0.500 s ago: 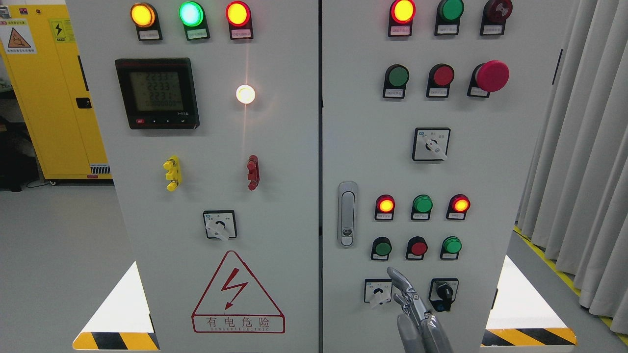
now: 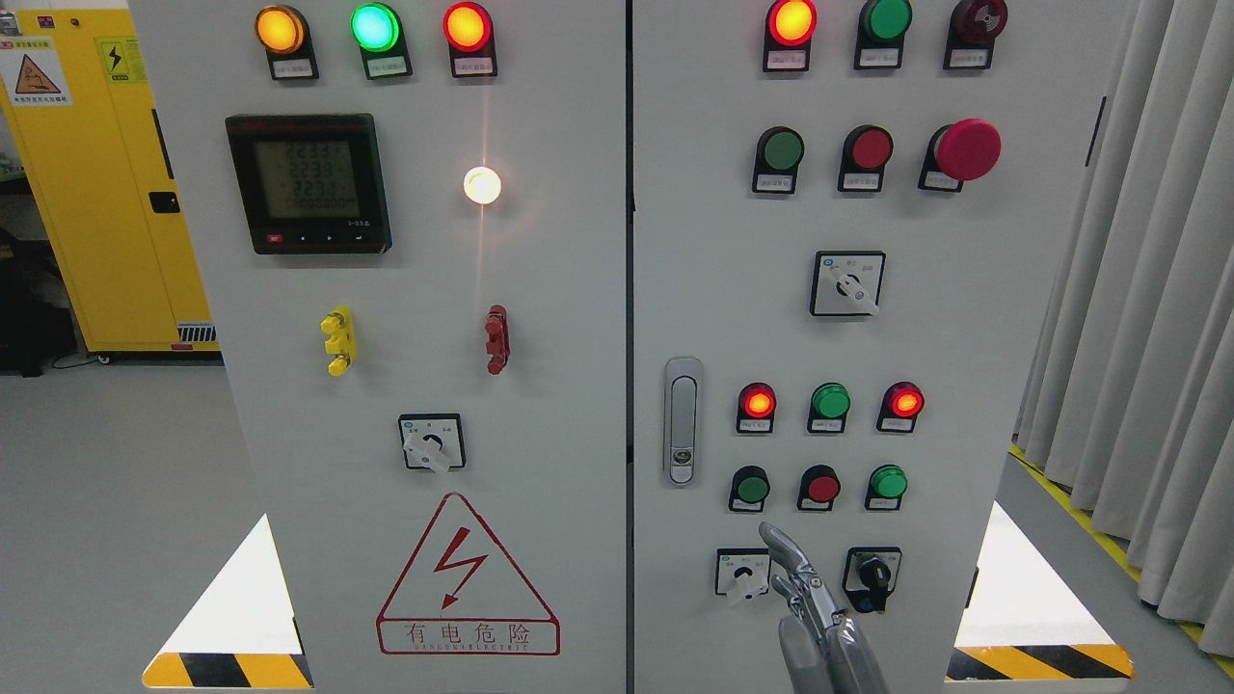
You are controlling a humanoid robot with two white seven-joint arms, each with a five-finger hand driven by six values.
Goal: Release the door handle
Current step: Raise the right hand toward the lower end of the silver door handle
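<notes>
1. The fingers (image 2: 786,564) of the right hand (image 2: 815,617) were stretched out and relaxed, pointing up and slightly left, and held nothing; the arm came in at the bottom edge, right of the middle
2. The fingertips lay between the small white rotary selector switch (image 2: 743,574) and the black key switch (image 2: 873,575), in front of the pale grey cabinet door (image 2: 964,386)
3. The silver recessed door handle (image 2: 683,421) stood up and to the left of the fingers, apart from them, its long axis vertical, near the door's left edge
4. By my judgement the handle was not yet touched, and only the right hand was near it; the left hand was out of view
5. No container showed; the door appeared shut, so the cabinet's inside was hidden
</notes>
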